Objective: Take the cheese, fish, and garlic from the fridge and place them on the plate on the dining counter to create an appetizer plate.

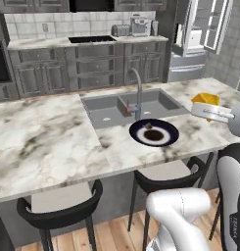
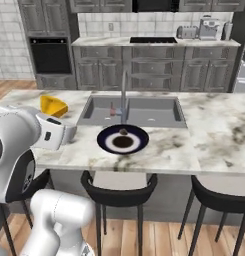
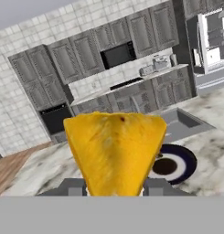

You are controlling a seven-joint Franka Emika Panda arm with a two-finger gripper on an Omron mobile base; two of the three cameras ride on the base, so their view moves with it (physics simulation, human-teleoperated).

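The hand (image 3: 114, 186) is clamped on the cheese (image 3: 114, 153), held above the table (image 1: 53, 132) beside the sink. Delivery step: next, carry it across over the plate (image 1: 154, 133) and release.

The marble dining counter (image 1: 53, 132) carries the navy plate (image 1: 154, 132) just before its inset sink (image 1: 111, 110).

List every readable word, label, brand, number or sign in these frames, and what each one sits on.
Pale lettering runs down the robot arm at the lower right of the left base view: too blurred to read.
Toaster and coffee machine on the wall counter: no legible marks.
Cheese, plate, fridge: no text.
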